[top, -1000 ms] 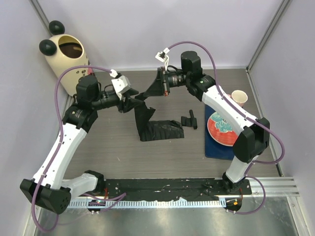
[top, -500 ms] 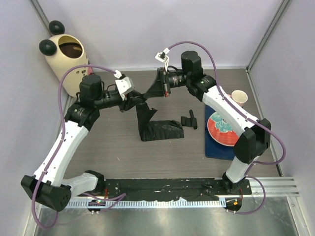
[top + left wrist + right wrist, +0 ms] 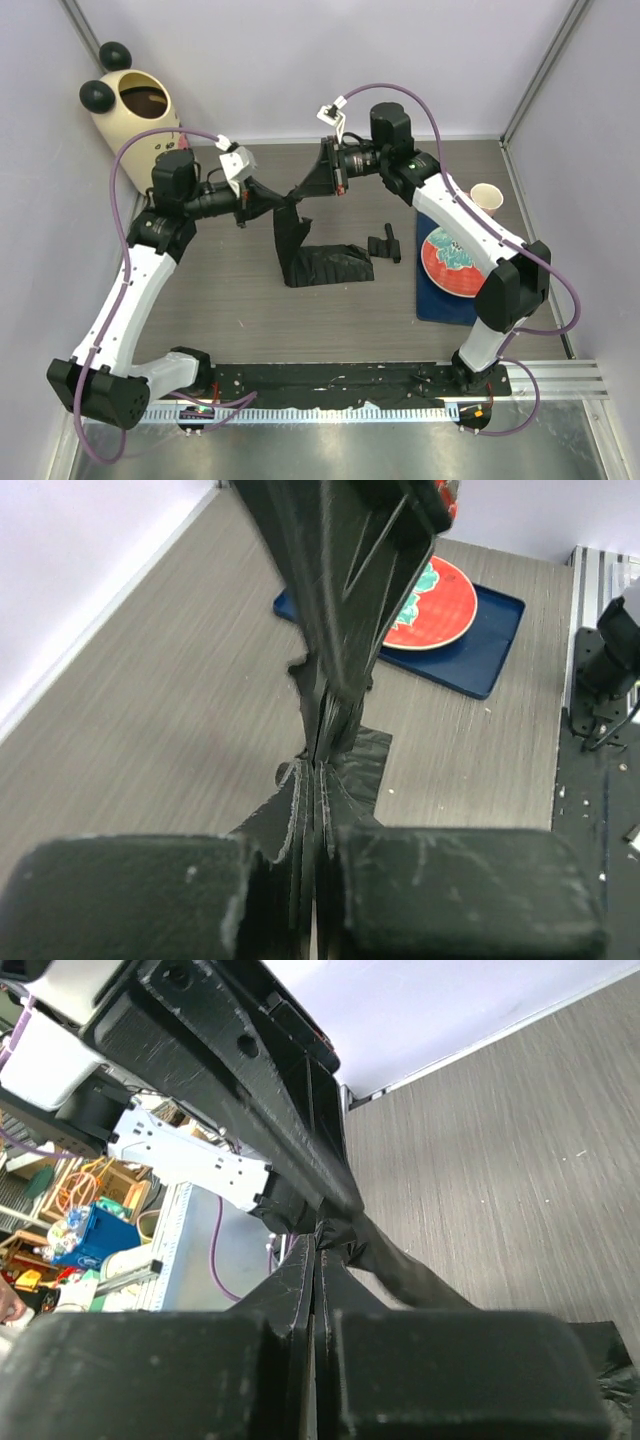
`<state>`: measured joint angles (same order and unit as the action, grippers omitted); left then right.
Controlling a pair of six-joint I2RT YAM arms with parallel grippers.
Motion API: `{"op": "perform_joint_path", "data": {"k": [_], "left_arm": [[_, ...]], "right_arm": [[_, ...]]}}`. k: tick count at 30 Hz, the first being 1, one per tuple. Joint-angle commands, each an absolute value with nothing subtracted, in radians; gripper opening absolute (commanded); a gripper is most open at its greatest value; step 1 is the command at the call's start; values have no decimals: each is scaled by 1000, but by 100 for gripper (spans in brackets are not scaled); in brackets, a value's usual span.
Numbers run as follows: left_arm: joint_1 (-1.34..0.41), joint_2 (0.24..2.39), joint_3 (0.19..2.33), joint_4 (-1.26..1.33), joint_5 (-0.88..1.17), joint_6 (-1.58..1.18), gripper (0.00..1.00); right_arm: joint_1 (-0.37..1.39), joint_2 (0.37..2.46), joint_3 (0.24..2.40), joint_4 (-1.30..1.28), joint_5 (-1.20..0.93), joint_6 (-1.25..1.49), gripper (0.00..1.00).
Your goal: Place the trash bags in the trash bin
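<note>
The trash bag (image 3: 325,266) is pinched at its top by the left tool (image 3: 268,201) and the right tool (image 3: 304,188); its lower end lies on the counter (image 3: 230,290) beneath.

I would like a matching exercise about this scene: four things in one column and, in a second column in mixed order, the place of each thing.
Things
1. trash bag
2. trash bin
3. paper cup
4. red plate

Places
a. on the blue tray
b. in the far left corner, by the wall
c. pinched at the top between the left hand and the right hand, lower end on the table
d. near the right edge, just beyond the tray

Pairs: 1-c, 2-b, 3-d, 4-a
</note>
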<state>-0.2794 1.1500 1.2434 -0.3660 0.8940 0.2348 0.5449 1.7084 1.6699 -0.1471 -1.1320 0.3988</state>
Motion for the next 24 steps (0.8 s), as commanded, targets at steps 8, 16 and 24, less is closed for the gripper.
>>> {"op": "perform_joint_path", "data": {"k": [8,16,24], "left_arm": [[-138,1103,1120,-120,1089,-126,0],[-300,1115,1267,-320,859,182,41],[-379,1155,1302,-351,784,291,38]], "right_arm": [[479,1667,1689,-152,-1169,377,1],[508,1660,1689,-183,-1160,345,1],[535,1652,1687,-190,-1158,334,1]]}}
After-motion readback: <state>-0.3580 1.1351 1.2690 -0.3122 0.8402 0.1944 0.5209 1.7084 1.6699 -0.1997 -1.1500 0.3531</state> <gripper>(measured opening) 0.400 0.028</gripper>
